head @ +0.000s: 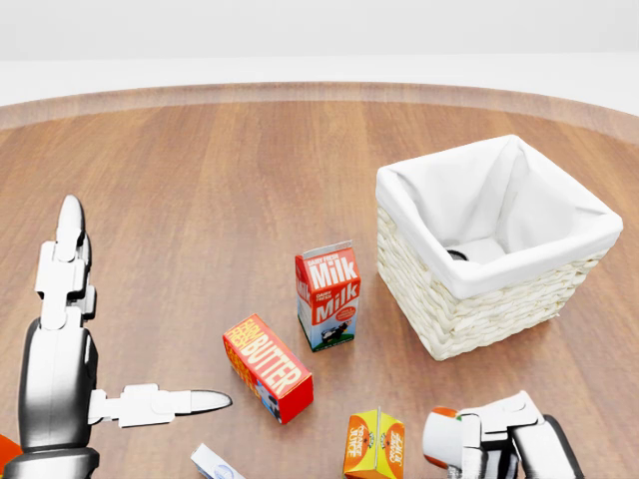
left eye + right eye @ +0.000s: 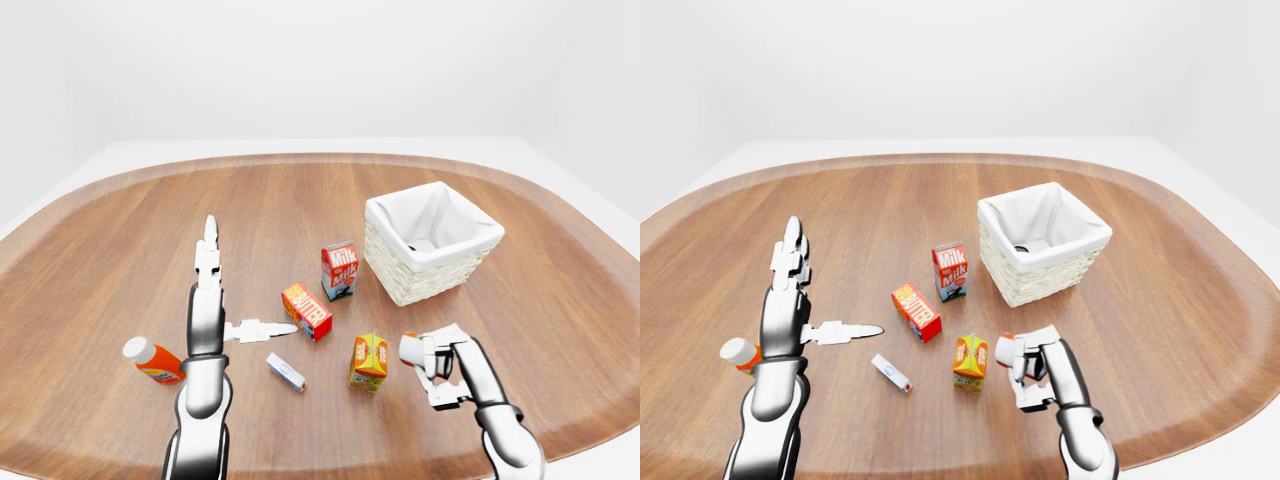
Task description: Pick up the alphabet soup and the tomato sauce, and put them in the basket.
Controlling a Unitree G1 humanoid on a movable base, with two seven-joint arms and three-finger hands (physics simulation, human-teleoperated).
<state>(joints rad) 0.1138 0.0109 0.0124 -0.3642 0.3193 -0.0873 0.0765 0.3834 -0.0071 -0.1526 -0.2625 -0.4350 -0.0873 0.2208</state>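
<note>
Broadly, I have the round wooden bench (image 2: 300, 200) filling the eye views, with the cloth-lined wicker basket (image 2: 432, 243) standing toward the right of it and something dark lying at its bottom that I cannot identify. My left hand (image 2: 215, 300) hovers over the bench with its fingers spread wide, gripping nothing; an orange bottle with a white cap (image 2: 153, 360) lies just left of that forearm. My right hand (image 2: 440, 362) is low at the right, its fingers wrapped round a small can (image 2: 411, 349) with a white end and a red-orange side, held clear of the bench and well short of the basket. I take it for one of the two task cans, but the label is too small to say whether it is soup or sauce, and I see no second can on the bench. A tin like this should be rigid, fairly heavy for its size, and smooth enough to slide, so I would grip it across the side wall at mid-height. Between the hands sit the milk carton (image 2: 339, 270), the butter box (image 2: 307, 311), a small orange carton (image 2: 369, 360) just left of the can, and a flat white packet (image 2: 286, 372). The head view crops my right hand at its lower edge.
</note>
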